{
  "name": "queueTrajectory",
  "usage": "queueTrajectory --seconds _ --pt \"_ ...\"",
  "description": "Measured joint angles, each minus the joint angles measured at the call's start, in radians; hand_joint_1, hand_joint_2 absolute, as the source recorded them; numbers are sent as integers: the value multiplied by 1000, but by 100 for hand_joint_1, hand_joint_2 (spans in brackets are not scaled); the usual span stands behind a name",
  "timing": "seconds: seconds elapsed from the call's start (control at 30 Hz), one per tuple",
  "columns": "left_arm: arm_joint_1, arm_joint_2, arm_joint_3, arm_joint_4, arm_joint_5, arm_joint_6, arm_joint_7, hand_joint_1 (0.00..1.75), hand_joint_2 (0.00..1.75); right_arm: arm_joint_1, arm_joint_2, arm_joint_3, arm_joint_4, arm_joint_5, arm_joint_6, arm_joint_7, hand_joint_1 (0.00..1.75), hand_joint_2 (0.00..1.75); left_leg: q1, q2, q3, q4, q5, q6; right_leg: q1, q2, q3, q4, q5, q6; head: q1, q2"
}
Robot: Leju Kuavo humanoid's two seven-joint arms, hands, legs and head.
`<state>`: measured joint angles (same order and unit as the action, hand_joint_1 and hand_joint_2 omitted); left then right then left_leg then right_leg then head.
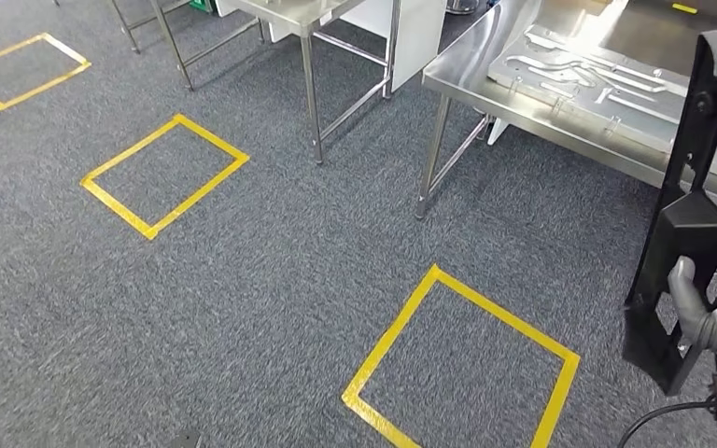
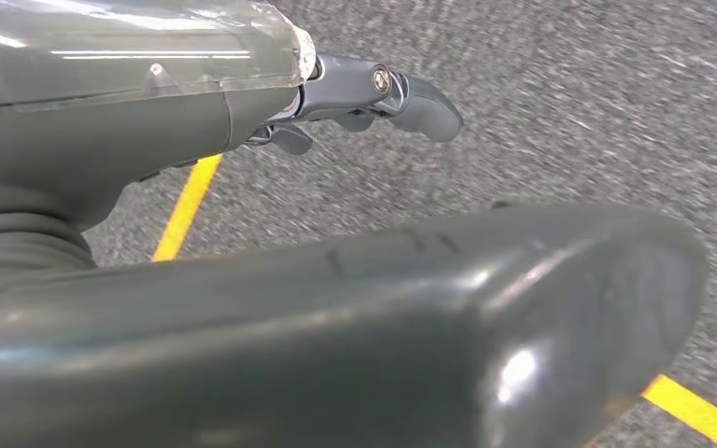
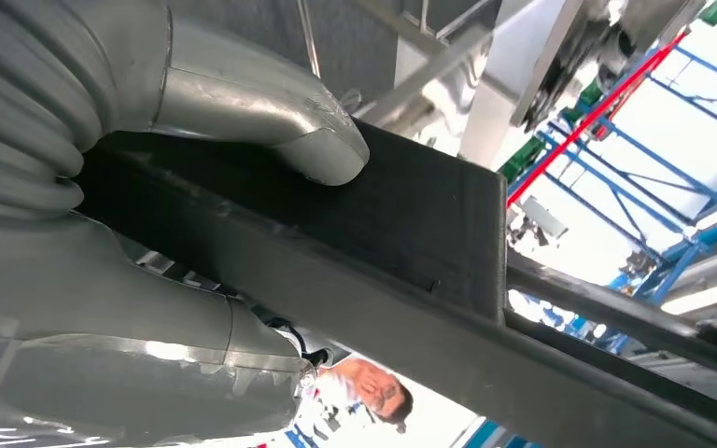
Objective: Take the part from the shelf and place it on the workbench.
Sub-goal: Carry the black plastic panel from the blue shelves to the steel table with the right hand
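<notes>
A long black plastic part point(image 1: 691, 215) stands upright at the right edge of the head view, gripped near its lower end by my right hand point(image 1: 695, 303). Close up in the right wrist view, the thumb point(image 3: 271, 103) presses on the black part point(image 3: 411, 215). The steel workbench point(image 1: 485, 89) stands ahead at upper right, with a grey metal fixture plate point(image 1: 588, 79) lying on it. My left hand point(image 2: 364, 93) hangs over the carpet with its fingers loosely curled and nothing in it.
Grey carpet carries yellow tape squares, one just ahead point(image 1: 462, 359) and another to the left point(image 1: 163, 173). A second steel table point(image 1: 308, 19) stands farther back. A person point(image 3: 373, 392) appears in the right wrist view.
</notes>
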<state>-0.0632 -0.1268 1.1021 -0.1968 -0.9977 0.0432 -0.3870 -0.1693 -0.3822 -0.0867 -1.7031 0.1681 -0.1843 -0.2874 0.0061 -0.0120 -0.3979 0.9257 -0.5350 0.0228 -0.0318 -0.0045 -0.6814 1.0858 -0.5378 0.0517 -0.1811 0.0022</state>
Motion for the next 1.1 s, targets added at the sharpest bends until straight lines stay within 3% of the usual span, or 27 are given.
queueTrajectory --seconds 0.03,0.07,0.1,0.17,0.23,0.27,0.33,0.37,0.4,0.43,0.47,0.53,0.57,0.6,0.67,0.73,0.77,0.83,0.87,0.9,0.93,1.0,1.03,1.1 --pt "0 0 3 0 2 0 4 0 0 -24 -8 3 23 0 8 4 175 175 -1 1 17 1 -20 -6 0 -8 -5 -41 85 -4 1 0" --pt "0 0 6 0 5 0 8 0 0 -51 -17 7 49 1 15 9 175 175 -2 3 31 2 -39 -12 2 -11 -8 -63 151 -11 1 0" --pt "-1 1 9 0 8 0 11 0 0 -83 -26 14 73 2 21 13 175 175 -3 5 41 8 -51 -19 5 -12 -8 -68 177 -20 1 0" --pt "-10 1 12 0 14 0 14 0 0 -155 -43 33 112 7 29 22 175 175 -2 9 29 52 -42 -32 7 -3 2 -56 156 -39 2 0" --pt "-20 1 15 0 15 0 15 0 0 -225 -54 54 142 11 29 27 175 175 0 10 -40 178 -17 -38 9 1 20 -61 139 -55 2 0" --pt "-23 1 17 0 15 -1 16 0 0 -251 -57 66 157 14 27 28 175 175 2 10 -89 251 -25 -40 11 3 32 -65 130 -61 1 0" --pt "-22 0 18 0 16 -1 18 0 0 -284 -58 88 182 22 22 32 175 175 2 10 -181 353 -93 -40 17 5 58 -67 107 -69 1 0" --pt "-20 -1 19 0 16 -1 20 0 0 -294 -57 99 195 28 20 34 175 175 1 10 -214 369 -131 -39 20 6 73 -67 95 -71 1 0" --pt "-18 -1 20 0 17 0 21 0 0 -302 -57 108 207 33 18 35 175 175 0 10 -238 361 -151 -36 22 7 89 -67 83 -72 1 0" --pt "-16 -1 22 0 19 0 22 0 0 -310 -55 118 220 35 18 36 175 175 -1 9 -251 328 -142 -31 25 11 105 -67 71 -72 1 0" --pt "-15 -1 25 0 22 0 22 0 0 -320 -54 127 232 33 20 37 175 175 -3 3 -253 272 -97 -25 27 16 120 -68 61 -71 1 0" --pt "-11 0 32 0 30 0 24 0 0 -341 -47 144 257 17 31 37 175 175 -10 -31 -248 156 38 -11 27 31 140 -68 43 -66 1 0" --pt "-8 0 36 0 32 0 25 0 0 -351 -44 152 268 9 37 37 175 175 -14 -48 -244 122 86 -5 28 38 145 -67 35 -62 1 0" --pt "-5 0 39 0 33 0 27 0 0 -358 -40 158 277 4 41 37 175 175 -16 -57 -240 108 110 0 27 48 147 -67 30 -57 1 0" --pt "-6 -3 42 1 33 -1 29 0 0 -372 -37 167 285 6 44 39 175 175 -14 -46 -228 102 112 7 27 66 150 -70 22 -46 2 0" --pt "-12 -7 43 1 34 -1 29 0 0 -391 -37 170 287 15 43 42 175 175 -9 -26 -211 85 113 15 28 56 143 -48 7 -34 2 0" --pt "-14 -8 44 1 35 -1 29 0 0 -402 -37 172 288 18 42 44 175 175 -7 -16 -201 77 112 19 27 42 123 -7 -11 -28 2 0" --pt "-17 -8 45 1 38 -2 29 0 0 -419 -34 178 296 25 43 50 175 175 -7 3 -187 73 101 23 22 19 45 121 -54 -16 2 0" --pt "-18 -8 47 1 41 -3 29 0 0 -425 -32 182 302 29 45 54 175 175 -6 13 -179 72 93 23 18 14 5 174 -62 -10 2 0" --pt "-17 -8 49 1 44 -3 29 0 0 -430 -30 186 308 33 46 58 175 175 -6 22 -171 73 86 22 15 11 -19 196 -50 -7 2 0" --pt "-17 -10 52 1 47 -4 29 0 0 -435 -27 190 315 37 46 61 175 175 -6 31 -161 73 77 21 12 7 -24 177 -17 -4 2 0" --pt "-17 -13 57 1 49 -4 29 0 0 -451 -21 197 328 43 46 64 175 175 -7 49 -140 73 60 17 12 -21 15 52 75 -6 2 0" --pt "-17 -15 59 1 50 -3 29 0 0 -461 -18 200 332 45 46 64 175 175 -10 56 -132 73 52 12 17 -42 39 -11 105 -10 2 0" --pt "-19 -15 63 1 50 -3 29 0 0 -479 -9 206 340 50 44 63 175 175 -15 71 -122 72 39 1 27 -66 60 -70 120 -25 1 0"
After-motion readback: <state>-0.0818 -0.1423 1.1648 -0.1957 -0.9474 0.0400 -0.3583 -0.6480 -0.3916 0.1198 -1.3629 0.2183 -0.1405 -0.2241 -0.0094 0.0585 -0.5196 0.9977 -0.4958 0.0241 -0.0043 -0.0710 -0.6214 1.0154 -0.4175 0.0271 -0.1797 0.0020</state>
